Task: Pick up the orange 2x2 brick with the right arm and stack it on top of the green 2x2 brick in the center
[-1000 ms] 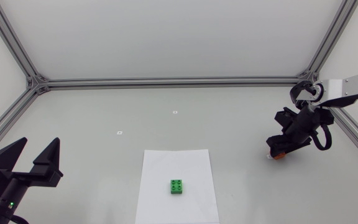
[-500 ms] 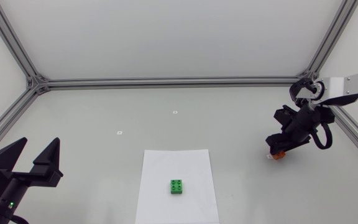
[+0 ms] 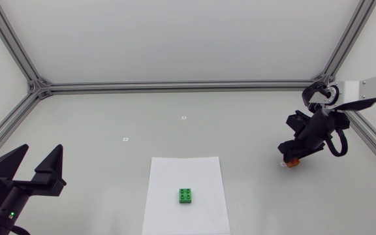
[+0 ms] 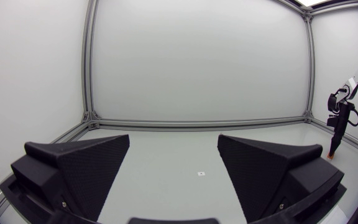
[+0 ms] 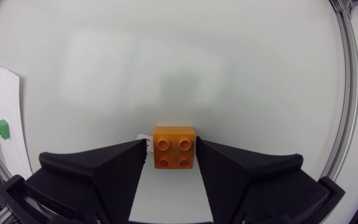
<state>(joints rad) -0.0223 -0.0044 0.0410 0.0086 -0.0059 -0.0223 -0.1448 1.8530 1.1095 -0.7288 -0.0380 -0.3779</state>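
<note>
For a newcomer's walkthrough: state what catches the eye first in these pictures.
The orange 2x2 brick, at the table's right side, sits between the fingers of the right claw. The green 2x2 brick stands alone on a white paper sheet in the middle. The left claw gapes wide open at the left edge.

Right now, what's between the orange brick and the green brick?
Head view: a small white tag by the orange brick, bare table, then the white paper under the green brick.

Head view: fixed overhead, looking down on counter point(image 3: 109, 130). Left wrist: low, facing across counter toward back wall. Right wrist: close above orange brick point(image 5: 174, 147). Green brick point(image 3: 187, 196) shared with head view.
</note>
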